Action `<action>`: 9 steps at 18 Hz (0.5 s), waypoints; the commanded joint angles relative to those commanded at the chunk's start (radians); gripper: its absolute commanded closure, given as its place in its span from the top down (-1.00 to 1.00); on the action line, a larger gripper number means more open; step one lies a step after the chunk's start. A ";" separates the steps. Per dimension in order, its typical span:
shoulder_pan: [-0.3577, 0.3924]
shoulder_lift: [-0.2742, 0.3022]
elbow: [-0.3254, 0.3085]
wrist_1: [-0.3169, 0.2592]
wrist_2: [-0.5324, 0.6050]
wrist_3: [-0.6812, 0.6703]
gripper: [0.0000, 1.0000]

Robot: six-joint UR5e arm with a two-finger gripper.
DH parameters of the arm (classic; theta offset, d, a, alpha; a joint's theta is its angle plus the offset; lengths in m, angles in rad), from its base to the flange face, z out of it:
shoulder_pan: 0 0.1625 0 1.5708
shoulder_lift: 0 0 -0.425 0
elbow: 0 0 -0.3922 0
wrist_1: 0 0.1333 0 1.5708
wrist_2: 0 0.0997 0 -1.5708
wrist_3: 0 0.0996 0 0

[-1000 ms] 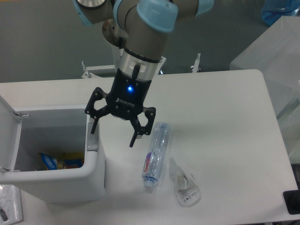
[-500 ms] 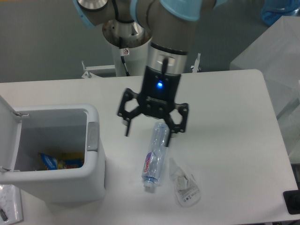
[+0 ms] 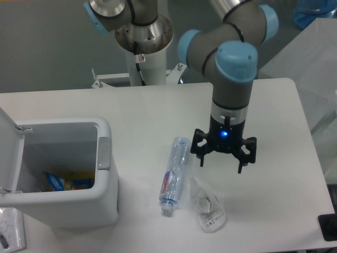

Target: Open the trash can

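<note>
The white trash can (image 3: 105, 200) stands at the table's left front with its lid (image 3: 9, 150) swung up on the left side, so the inside shows. Yellow and blue wrappers (image 3: 66, 181) lie at its bottom. A grey push tab (image 3: 103, 153) sits on its right rim. My gripper (image 3: 221, 162) hangs open and empty over the table to the right of the bin, fingers pointing down, between a clear plastic bottle (image 3: 175, 173) and the table's right part.
A crumpled clear plastic bag (image 3: 208, 206) lies just below the gripper. The bottle lies on its side between bin and gripper. A dark object (image 3: 327, 226) sits at the front right corner. The arm's base (image 3: 143, 37) stands behind the table.
The gripper has swept from the bin's right rim rightward across the bottle to the middle right of the table, staying open. The bin's lid stays up.
</note>
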 joint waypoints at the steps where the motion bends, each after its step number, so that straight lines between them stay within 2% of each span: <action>1: -0.002 0.005 -0.023 0.000 0.047 0.064 1.00; 3: -0.003 0.011 -0.052 0.002 0.089 0.161 1.00; 9: 0.006 0.008 -0.097 0.002 0.120 0.315 1.00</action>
